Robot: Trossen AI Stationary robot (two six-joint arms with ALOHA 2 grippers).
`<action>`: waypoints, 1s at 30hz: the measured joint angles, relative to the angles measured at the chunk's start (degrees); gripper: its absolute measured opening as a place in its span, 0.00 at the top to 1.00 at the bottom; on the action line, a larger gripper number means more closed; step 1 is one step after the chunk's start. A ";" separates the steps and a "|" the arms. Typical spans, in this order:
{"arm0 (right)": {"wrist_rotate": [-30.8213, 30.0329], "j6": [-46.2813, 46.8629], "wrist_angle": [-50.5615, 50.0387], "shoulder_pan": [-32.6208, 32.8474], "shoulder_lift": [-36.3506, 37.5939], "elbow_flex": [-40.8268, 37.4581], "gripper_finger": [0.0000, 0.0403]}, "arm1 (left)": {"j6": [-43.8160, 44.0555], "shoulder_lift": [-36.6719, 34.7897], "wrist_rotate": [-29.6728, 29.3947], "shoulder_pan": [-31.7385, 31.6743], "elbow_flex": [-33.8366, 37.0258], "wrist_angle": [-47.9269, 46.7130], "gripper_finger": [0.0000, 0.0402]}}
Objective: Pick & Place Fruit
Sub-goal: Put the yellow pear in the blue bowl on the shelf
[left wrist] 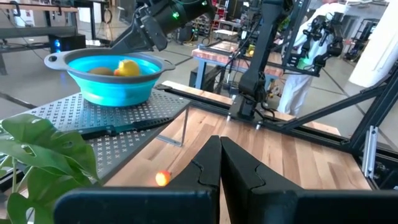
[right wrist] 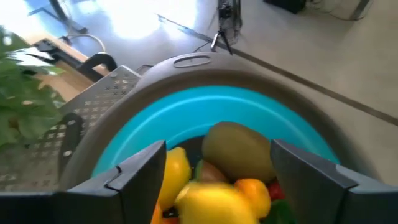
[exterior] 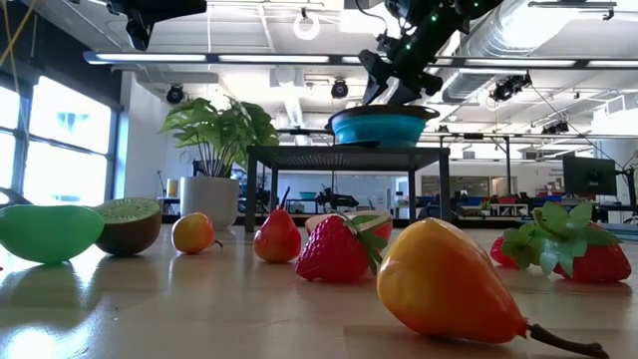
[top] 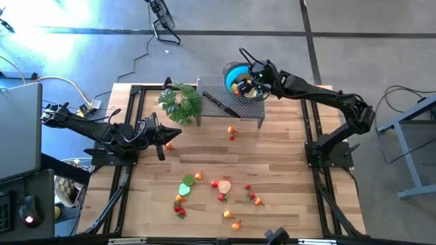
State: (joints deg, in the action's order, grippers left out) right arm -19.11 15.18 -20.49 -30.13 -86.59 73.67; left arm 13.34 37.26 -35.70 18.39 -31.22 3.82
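Note:
A blue bowl (top: 230, 71) (right wrist: 186, 118) stands on a perforated metal stand (top: 246, 109) at the table's far edge. It holds a brown kiwi (right wrist: 239, 149), a yellow lemon (right wrist: 211, 199) and other small fruit. My right gripper (top: 251, 85) (right wrist: 217, 162) hovers just above the bowl's inside, slanting down, fingers open, with the fruit below them. Several more toy fruits (top: 218, 185) lie on the near half of the table, and two small ones lie in front of the stand. My left gripper (top: 163, 136) (left wrist: 219, 162) waits shut at the table's left, pointing level.
A leafy green plant (top: 180, 102) stands left of the stand. A black-handled knife (top: 219, 104) (left wrist: 118, 129) lies on the stand beside the bowl. One small orange fruit (top: 169, 145) sits close to my left gripper. Bare wood lies between the stand and the scattered fruit.

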 joint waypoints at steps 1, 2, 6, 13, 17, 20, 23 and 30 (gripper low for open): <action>-0.30 -0.03 0.00 0.00 0.00 0.00 0.29 | 0.00 0.00 -0.01 0.00 0.00 -0.10 1.00; -0.29 -0.19 0.04 0.00 0.00 0.00 0.28 | 0.01 0.00 0.00 -0.01 0.00 -0.19 1.00; 0.75 -0.07 0.17 0.13 0.00 0.00 0.27 | 0.44 -0.02 0.00 0.00 0.00 -0.20 1.00; 2.84 -0.37 0.48 1.99 0.74 -0.02 0.34 | 0.63 -0.01 0.03 0.00 0.00 -0.20 1.00; 2.69 -0.43 1.75 3.86 2.94 -0.02 0.40 | 0.58 -0.02 0.07 0.00 0.00 -0.72 1.00; 2.60 -0.43 3.14 5.47 5.44 -0.02 0.45 | 0.48 -0.02 0.07 0.00 0.00 -1.02 1.00; 2.62 -0.43 3.95 6.85 8.36 -0.02 0.49 | 0.48 -0.02 0.07 0.00 0.00 -1.01 1.00; 2.75 -0.43 7.59 10.94 13.80 -0.01 0.59 | 0.48 -0.02 0.07 0.00 0.00 -0.97 1.00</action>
State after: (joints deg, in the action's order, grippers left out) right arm -16.36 14.74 -12.90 -19.19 -72.79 73.66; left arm 13.82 37.23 -35.64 18.39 -31.22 2.85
